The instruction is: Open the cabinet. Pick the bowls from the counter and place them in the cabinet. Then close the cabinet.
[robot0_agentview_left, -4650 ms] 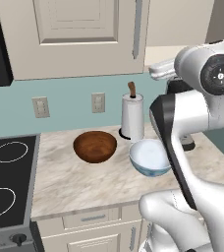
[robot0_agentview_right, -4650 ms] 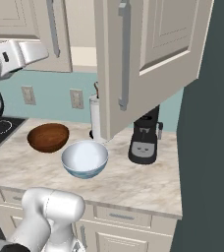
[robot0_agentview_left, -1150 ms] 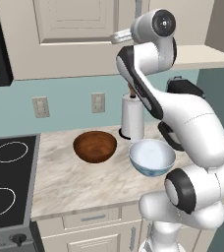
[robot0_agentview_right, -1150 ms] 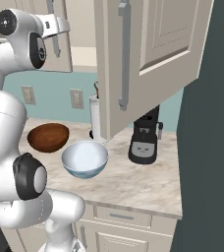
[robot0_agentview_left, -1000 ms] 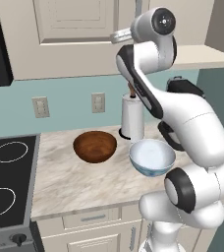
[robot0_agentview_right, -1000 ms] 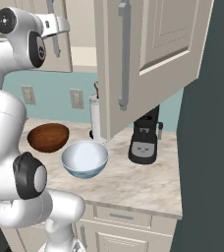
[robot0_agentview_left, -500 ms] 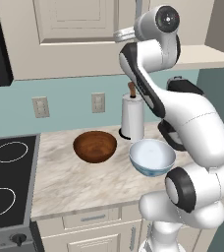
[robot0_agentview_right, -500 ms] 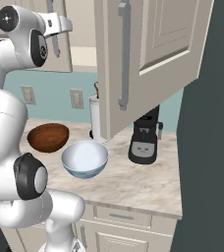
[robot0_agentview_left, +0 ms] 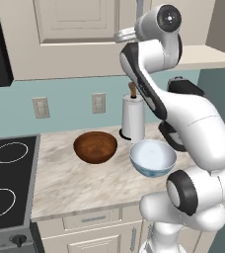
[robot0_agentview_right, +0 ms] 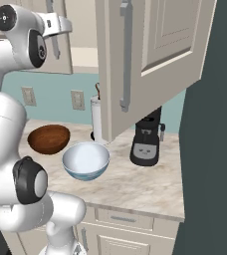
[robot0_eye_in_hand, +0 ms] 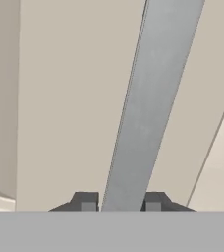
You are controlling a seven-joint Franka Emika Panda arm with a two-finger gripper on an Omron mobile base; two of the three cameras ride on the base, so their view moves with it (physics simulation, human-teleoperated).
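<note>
Item: two-finger dark gripper [robot0_eye_in_hand: 120, 203], raised to the large beige wall cabinet [robot0_agentview_left: 70, 39] with raised-panel doors. Hand view: long silver bar handle [robot0_eye_in_hand: 151, 103] runs between the two fingertips [robot0_eye_in_hand: 87, 202], which sit tight against its sides (clamped on the handle). Neither base view resolves the fingers; each shows the white hand at the left door's handle edge.

Item: right cabinet door [robot0_agentview_right: 150, 60], swung wide open toward the camera in the right base view, its own silver handle [robot0_agentview_right: 125, 55] facing out; the left base view gives the pale shelf edge to the right of the hand instead.

Item: dark brown glossy wooden bowl [robot0_agentview_left: 95, 147] and white bowl with blue patterned outside [robot0_agentview_left: 153, 157], both upright on the beige marbled stone counter [robot0_agentview_left: 75, 183], well below the hand, near each other but apart.

Item: white paper-towel roll [robot0_agentview_left: 132, 118], behind the bowls. Black coffee machine [robot0_agentview_right: 146, 142], right base view. Black stovetop with white rings [robot0_agentview_left: 6, 188], left base view.

Change since a second ago: fingers then apart, now closed on the handle; bowls unmoved.
</note>
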